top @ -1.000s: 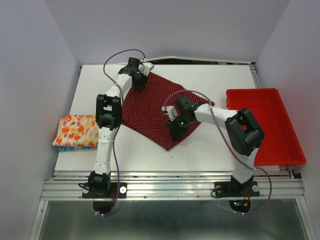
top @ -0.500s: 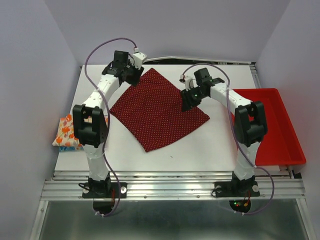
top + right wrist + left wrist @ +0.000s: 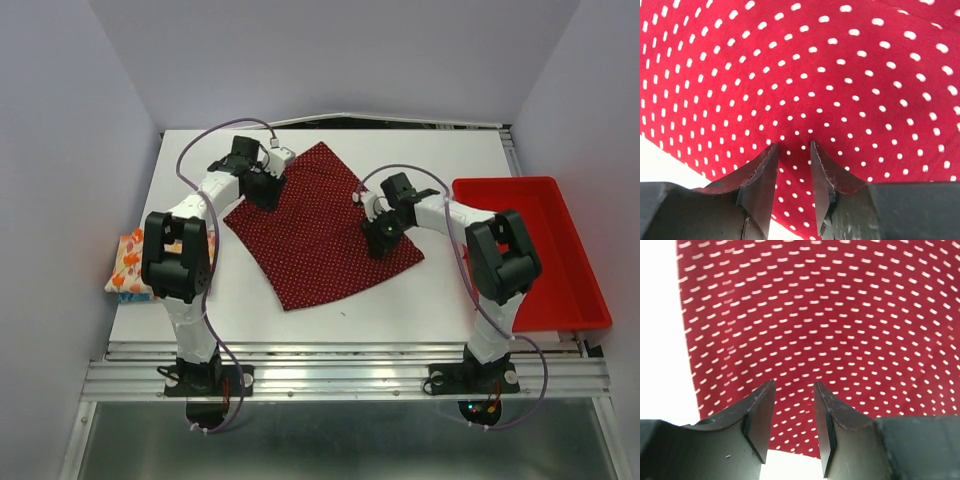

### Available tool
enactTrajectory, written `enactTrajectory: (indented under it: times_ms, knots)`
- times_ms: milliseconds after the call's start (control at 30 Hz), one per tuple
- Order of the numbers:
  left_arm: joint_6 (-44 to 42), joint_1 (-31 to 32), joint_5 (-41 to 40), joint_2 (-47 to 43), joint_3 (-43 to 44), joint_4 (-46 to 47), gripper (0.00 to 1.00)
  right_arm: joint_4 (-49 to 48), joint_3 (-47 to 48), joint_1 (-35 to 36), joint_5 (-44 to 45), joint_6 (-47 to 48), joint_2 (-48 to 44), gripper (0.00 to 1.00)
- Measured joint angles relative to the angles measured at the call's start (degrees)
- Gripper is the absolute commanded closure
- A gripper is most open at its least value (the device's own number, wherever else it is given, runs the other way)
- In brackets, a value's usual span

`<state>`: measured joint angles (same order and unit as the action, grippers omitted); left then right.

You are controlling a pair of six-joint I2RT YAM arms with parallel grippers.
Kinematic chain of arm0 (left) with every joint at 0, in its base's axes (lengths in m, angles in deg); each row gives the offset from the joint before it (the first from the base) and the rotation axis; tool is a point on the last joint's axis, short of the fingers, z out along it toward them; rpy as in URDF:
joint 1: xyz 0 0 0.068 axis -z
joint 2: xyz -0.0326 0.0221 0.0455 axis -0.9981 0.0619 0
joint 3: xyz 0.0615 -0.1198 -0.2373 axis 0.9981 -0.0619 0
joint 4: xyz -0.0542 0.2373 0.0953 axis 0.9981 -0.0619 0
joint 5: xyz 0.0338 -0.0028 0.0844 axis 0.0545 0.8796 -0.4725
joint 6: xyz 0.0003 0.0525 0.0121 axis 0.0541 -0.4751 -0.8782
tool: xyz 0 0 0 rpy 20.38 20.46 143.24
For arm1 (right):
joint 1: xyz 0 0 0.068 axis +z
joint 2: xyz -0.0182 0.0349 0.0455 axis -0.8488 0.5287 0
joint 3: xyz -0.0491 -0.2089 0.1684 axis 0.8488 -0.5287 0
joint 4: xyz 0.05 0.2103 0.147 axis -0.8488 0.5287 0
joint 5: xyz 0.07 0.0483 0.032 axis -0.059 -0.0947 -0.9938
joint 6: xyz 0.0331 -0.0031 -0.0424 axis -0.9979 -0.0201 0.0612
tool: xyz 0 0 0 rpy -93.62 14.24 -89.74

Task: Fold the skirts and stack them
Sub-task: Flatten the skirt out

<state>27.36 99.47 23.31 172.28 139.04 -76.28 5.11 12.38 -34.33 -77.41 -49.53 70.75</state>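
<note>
The dark red skirt (image 3: 315, 240) with tiny white dots lies spread flat as a diamond in the middle of the table. My left gripper (image 3: 265, 190) (image 3: 794, 385) stands open over its left edge, the cloth (image 3: 820, 320) showing under the gap. The open right gripper (image 3: 378, 238) (image 3: 793, 145) is low over the skirt's right part, its fingertips (image 3: 771, 152) down at the cloth (image 3: 805, 75). At the table's left edge lies the folded cream-white skirt (image 3: 130, 262) with orange flowers, a blue edge (image 3: 120, 296) showing beneath it, partly hidden by my left arm.
A red tray (image 3: 575, 300) stands at the right edge of the white table (image 3: 400, 300). Grey walls close in the back and both sides. A metal rail (image 3: 340, 378) holding both arm bases runs along the near edge.
The red skirt went from a narrower shape to spread wide. Both grippers then came back toward me, over its left edge and right part. The right jaws have narrowed a little.
</note>
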Motion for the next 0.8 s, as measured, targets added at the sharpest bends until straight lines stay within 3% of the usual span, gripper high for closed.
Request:
enactTrajectory:
  times_ms: [167, 400, 500, 667, 800]
  knots:
    - [-0.48, 0.0, 1.31, 2.45, 3.56, -1.01, 0.54, 1.73, -7.76, 3.69, -4.31, -0.11, -5.77, 0.62]
    - [-1.68, 0.04, 3.19, 9.18, 6.27, -3.3, 0.54, 11.98, -10.08, 19.91, -16.33, -1.68, -6.75, 0.59]
    - [-2.25, 0.02, 4.04, 11.28, 7.74, -5.03, 0.55, 14.03, -9.11, 23.37, -20.55, -2.67, -6.25, 0.59]
    - [-4.0, 0.02, 5.49, 11.76, 9.46, -6.36, 0.53, 17.07, -0.66, 20.55, -21.27, -4.11, -2.84, 0.53]
    - [-5.95, -0.17, 6.25, 11.63, 11.04, -8.2, 0.52, 17.73, 12.52, 11.28, -19.67, -3.63, -1.81, 0.51]
